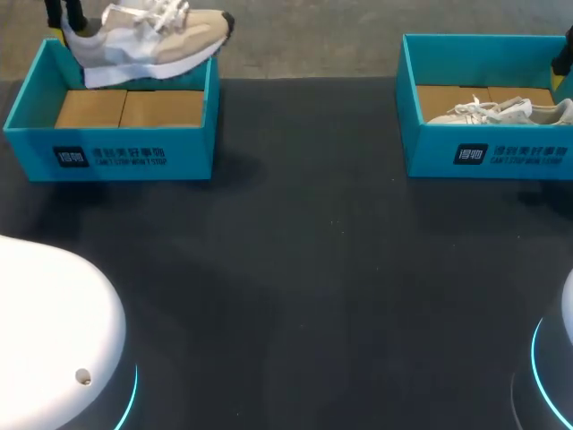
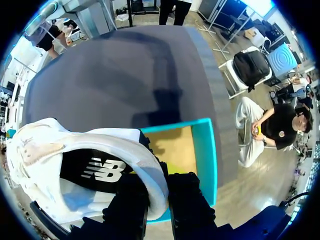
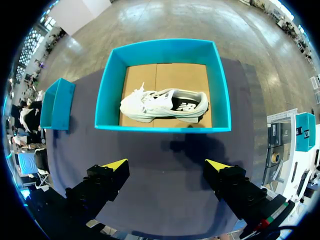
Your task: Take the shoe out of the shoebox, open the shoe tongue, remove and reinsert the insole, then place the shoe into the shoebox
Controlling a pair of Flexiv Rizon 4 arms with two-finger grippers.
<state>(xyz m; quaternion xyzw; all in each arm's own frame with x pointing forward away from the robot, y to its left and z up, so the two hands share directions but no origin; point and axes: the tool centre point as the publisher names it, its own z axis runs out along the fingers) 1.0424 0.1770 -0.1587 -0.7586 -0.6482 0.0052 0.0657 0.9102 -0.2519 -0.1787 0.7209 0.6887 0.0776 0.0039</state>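
Shoe's only just out of the box, nearly everything left to do

The left gripper [image 2: 159, 184] is clamped on the heel collar of the beige shoe [image 1: 152, 40], holding it in the air over the back of the left shoebox [image 1: 107, 157]. The right gripper [image 3: 167, 169] hangs with jaws wide and nothing in them, facing the right shoebox [image 1: 488, 157], where a white shoe [image 1: 501, 112] lies inside. Tongue, insole and putting it back all look undone to me.
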